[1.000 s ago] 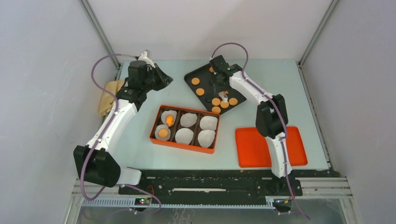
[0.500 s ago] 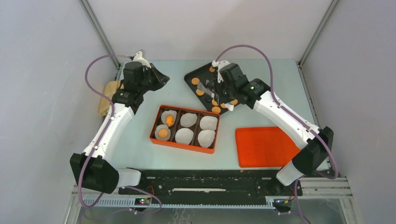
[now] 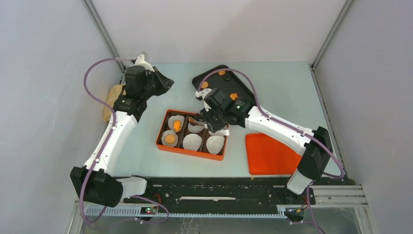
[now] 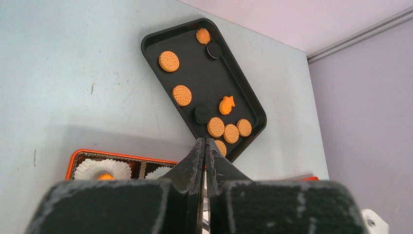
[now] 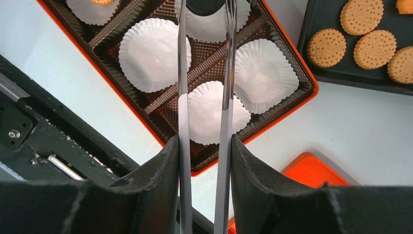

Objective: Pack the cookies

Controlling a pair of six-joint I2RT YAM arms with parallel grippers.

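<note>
While over box (image 3: 190,152), R end effector (image 5: 204,10) prob. grips cookie (image 5: 204,4).

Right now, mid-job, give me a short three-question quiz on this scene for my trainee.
1. True or false: the jaws of the left gripper are shut.
2. How many liners in the orange box visibly hold a cookie?
3. What is between the jaws of the right gripper? A fish cookie; B dark round cookie; C paper liner.
Key: 1 true; 2 two; 3 B.
</note>
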